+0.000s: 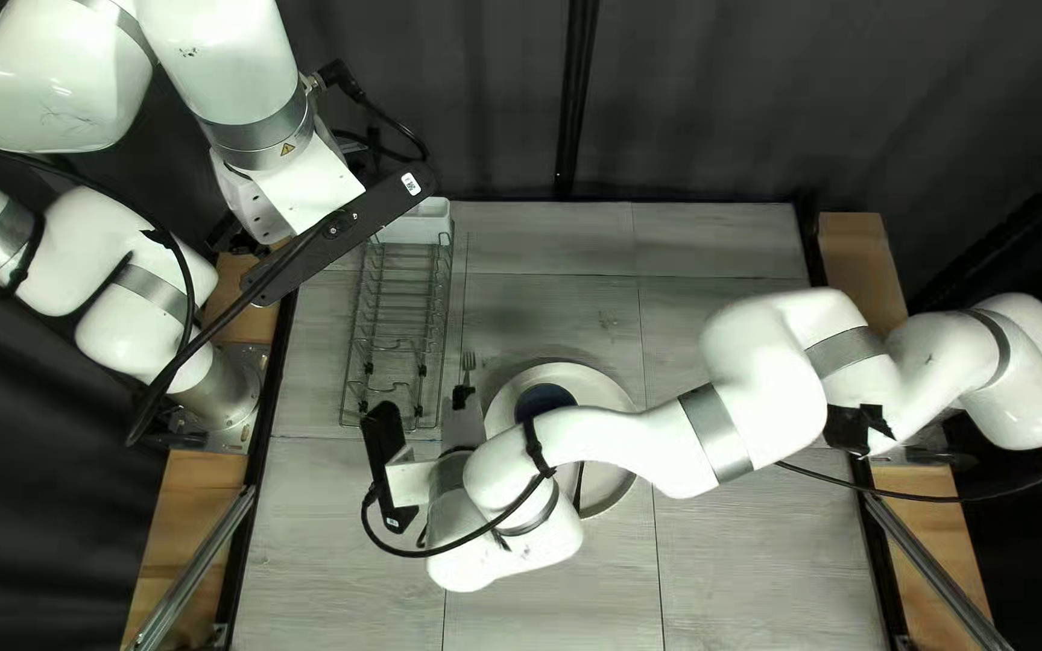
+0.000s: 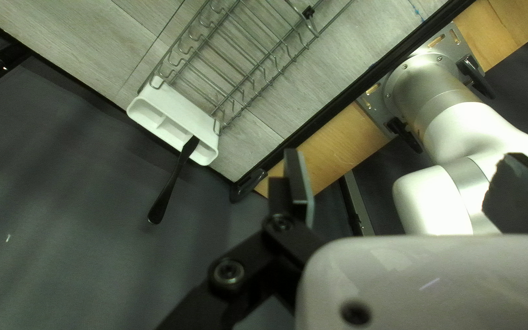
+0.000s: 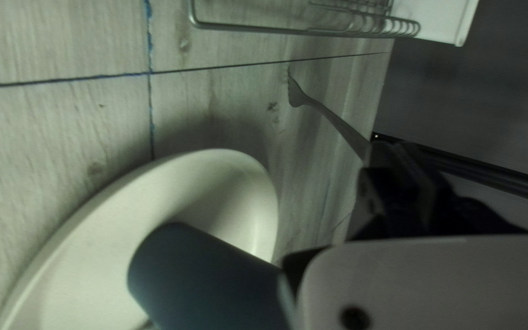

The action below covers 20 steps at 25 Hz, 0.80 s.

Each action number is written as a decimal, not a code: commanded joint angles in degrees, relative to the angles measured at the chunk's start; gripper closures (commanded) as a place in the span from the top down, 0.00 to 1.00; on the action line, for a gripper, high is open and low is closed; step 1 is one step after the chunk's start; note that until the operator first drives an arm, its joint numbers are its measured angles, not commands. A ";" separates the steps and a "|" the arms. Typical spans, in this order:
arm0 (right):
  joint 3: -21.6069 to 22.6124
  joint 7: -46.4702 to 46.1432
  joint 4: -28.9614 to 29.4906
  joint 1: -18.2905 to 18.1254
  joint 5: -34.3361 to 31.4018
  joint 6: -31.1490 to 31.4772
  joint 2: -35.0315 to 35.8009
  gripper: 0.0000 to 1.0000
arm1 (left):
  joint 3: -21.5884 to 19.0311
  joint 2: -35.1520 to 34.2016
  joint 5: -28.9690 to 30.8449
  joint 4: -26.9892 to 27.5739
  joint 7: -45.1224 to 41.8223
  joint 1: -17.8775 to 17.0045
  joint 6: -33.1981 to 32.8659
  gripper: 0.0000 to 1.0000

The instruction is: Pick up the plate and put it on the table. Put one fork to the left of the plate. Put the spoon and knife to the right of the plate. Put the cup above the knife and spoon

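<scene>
Plate [image 1: 596, 383] down, round and off-white, resting on the pale wood-look table [image 1: 738, 531], so that part looks done! And here's the slim grey metal fork [image 3: 335, 118], free of my right pincer [image 1: 463, 394] on the plate's left side; it looks well lined up, and it's released, so that placement looks finished. The dark blue cylindrical cup [image 3: 203, 275] sits on the plate, so its own spot is still owed. Over to my left pincer [image 2: 404, 165]: spread wide, nothing in it, with one slim black utensil [image 2: 171, 183] in the white plastic holder [image 2: 186, 116]; spoon or knife, I can't tell. Neither is visibly set right of the plate, so both seem left to do.
</scene>
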 commanded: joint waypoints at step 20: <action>13.26 -12.00 -59.98 -9.71 21.07 -28.93 -53.19 1.00 | 0.00 0.00 0.00 0.00 0.00 0.00 0.00 1.00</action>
